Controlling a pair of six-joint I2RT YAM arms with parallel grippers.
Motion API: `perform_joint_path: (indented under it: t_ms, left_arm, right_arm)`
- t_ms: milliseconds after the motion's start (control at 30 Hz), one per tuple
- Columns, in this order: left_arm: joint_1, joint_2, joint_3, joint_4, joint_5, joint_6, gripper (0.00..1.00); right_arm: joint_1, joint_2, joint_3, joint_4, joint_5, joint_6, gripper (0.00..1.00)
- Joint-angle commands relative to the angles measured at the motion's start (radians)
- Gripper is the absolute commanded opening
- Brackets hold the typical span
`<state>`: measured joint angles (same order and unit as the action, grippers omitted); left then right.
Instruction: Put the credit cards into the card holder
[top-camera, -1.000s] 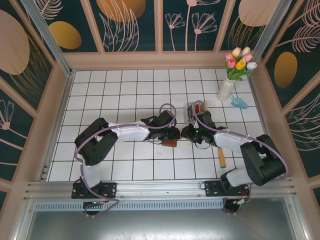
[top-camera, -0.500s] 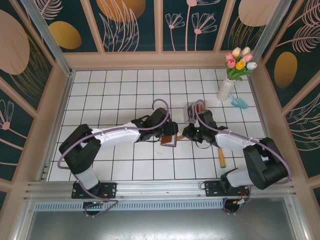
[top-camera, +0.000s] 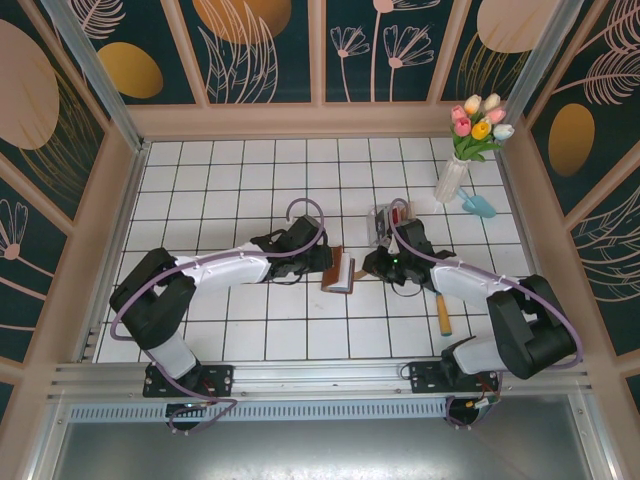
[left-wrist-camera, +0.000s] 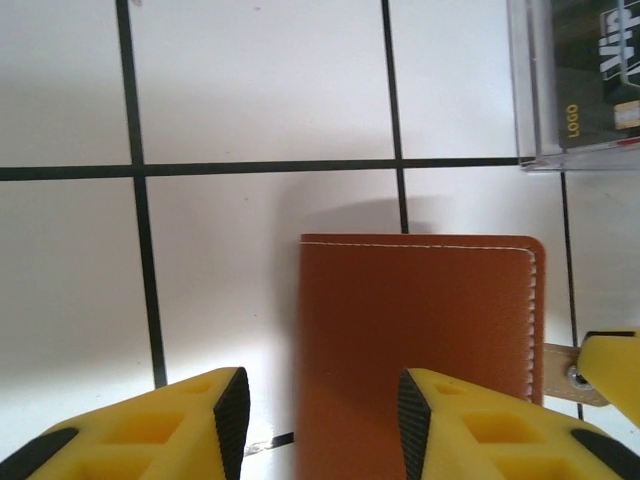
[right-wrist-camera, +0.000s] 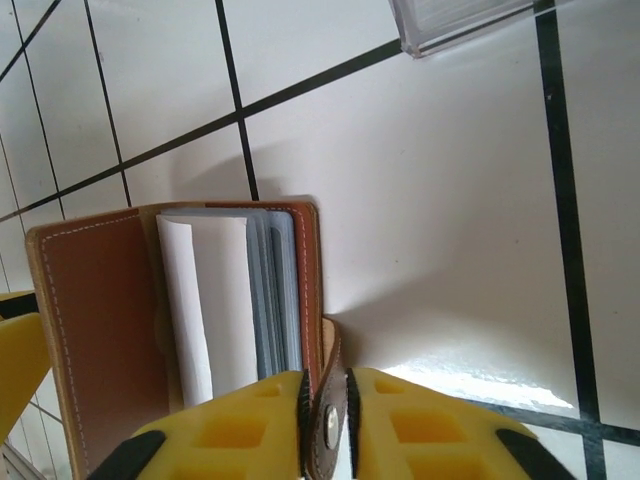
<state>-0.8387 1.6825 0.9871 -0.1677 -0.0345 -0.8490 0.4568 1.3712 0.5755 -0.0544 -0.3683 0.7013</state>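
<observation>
1. Your left gripper (left-wrist-camera: 320, 400) stands with its jaws apart, gripping nothing. The left edge of the card holder (left-wrist-camera: 420, 330) lies between them.
2. Your right gripper (right-wrist-camera: 325, 400) is clamped on its snap strap (right-wrist-camera: 331, 365).
3. The credit cards (left-wrist-camera: 590, 70) sit in the clear tray (left-wrist-camera: 528, 150), nearer your right arm.

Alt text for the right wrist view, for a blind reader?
The yellow-fingered right gripper pinches the snap tab of an open brown leather card holder, whose whitish and grey inner sleeves show. Behind: white tiled table, clear plastic tray corner at top.
</observation>
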Motion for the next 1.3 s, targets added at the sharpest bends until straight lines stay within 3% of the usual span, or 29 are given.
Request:
perform_joint_path:
  t_ms: [0,367,667,833,1133,1267]
  left_arm:
    - [0.001,0.01,-0.008,-0.036,0.01,0.04,0.44]
    - [0.002,0.119,-0.008,0.0,0.108,0.07,0.44]
    - [0.001,0.15,-0.009,0.014,0.121,0.067,0.44]
    - [0.0,0.157,-0.008,0.031,0.143,0.06,0.43]
    - [-0.011,0.177,-0.009,0.067,0.169,0.038,0.4]
    - [-0.017,0.19,-0.009,0.077,0.174,0.024,0.38]
  right_arm:
    - [-0.005,-0.028,0.03,-0.045,-0.01,-0.033,0.24]
    - [-0.008,-0.057,0.032,-0.091,0.009,-0.052,0.23]
    - [-0.015,-0.037,0.042,-0.082,0.003,-0.062,0.12]
    - [-0.014,-0.042,0.045,-0.074,-0.007,-0.059,0.0]
    - [0.001,0.002,0.048,0.059,-0.152,0.007,0.0]
    - [0.016,0.035,0.066,0.089,-0.161,0.03,0.0]
